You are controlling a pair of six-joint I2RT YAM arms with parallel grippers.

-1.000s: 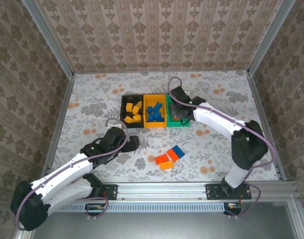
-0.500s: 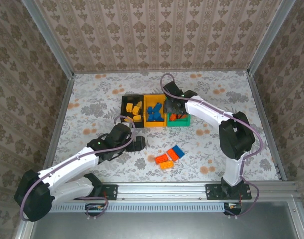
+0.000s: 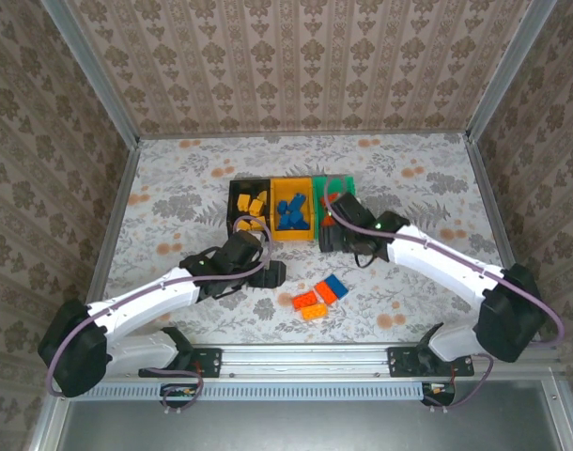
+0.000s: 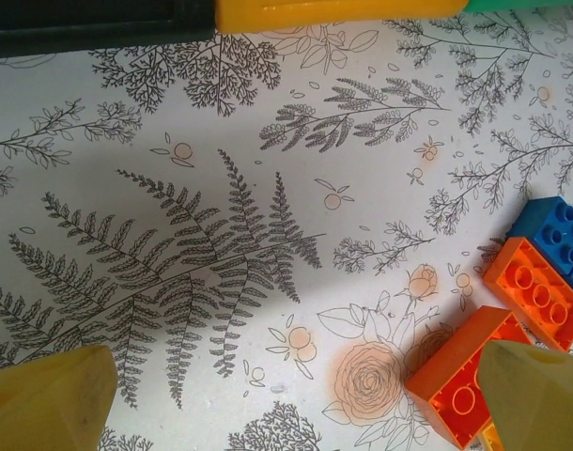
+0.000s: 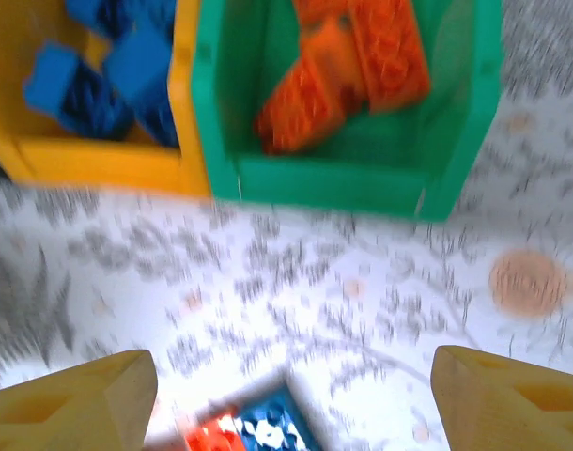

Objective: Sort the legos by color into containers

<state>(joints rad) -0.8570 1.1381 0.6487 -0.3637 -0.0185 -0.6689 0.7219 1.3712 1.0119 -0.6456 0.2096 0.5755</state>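
Both hands are empty. Your left hand (image 4: 291, 399) hangs low over the tabletop (image 4: 221, 113) with its fingers spread wide and nothing between them. The loose bricks (image 3: 320, 297) lie just to its right in a tight cluster: a blue brick (image 4: 555, 235), an orange brick (image 4: 535, 291) touching it, and a red-orange brick (image 4: 460, 381) right beside the right fingertip. Your right hand (image 5: 291, 404) is also spread wide and carries nothing. It sits just in front of the green bin (image 5: 333, 183), which holds sorted orange bricks (image 5: 352, 66). The bins stand in a touching row: the black bin (image 3: 232, 207) has yellow-orange bricks (image 3: 254, 211) in it, and the yellow bin (image 3: 291, 236) has blue ones (image 5: 108, 75). Only the small cluster is left on the tabletop, so the job looks nearly done. Expect these bricks to be light, rigid and smooth-sided, so they should slide or pivot if pinched off-centre. Take one across its two flat long sides, low on the body, not over the studs. The bricks touch one another, so a finger has little room. The red-orange one looks easiest to reach for your left hand. Closing on it may nudge its neighbours.
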